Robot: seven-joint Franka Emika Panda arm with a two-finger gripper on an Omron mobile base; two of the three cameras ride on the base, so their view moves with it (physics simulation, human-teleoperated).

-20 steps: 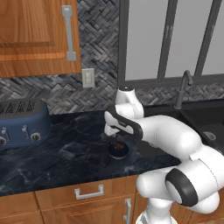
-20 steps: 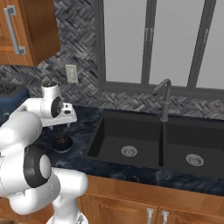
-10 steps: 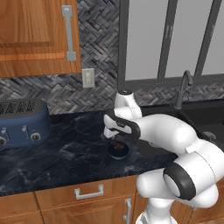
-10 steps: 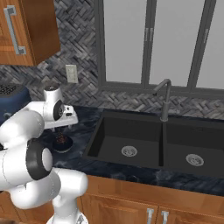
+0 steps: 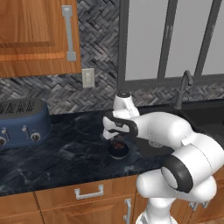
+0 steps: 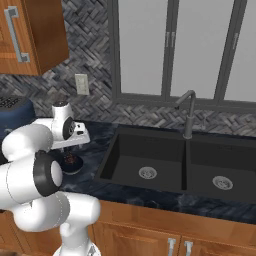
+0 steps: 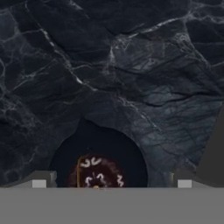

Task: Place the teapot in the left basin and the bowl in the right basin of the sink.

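End effector [image 7: 109, 179] is hovering wide open over the teapot [image 5: 118, 148] sitting on the counter [image 5: 65, 153] left of the sink [image 6: 175, 160] — likely rigid, glossy, slippery — thin arched handle looking the best hold.

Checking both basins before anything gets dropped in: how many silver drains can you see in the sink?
2. One drain sits in the floor of the left basin; the other in the floor of the right basin, past the central divider. Both basins look bare otherwise.
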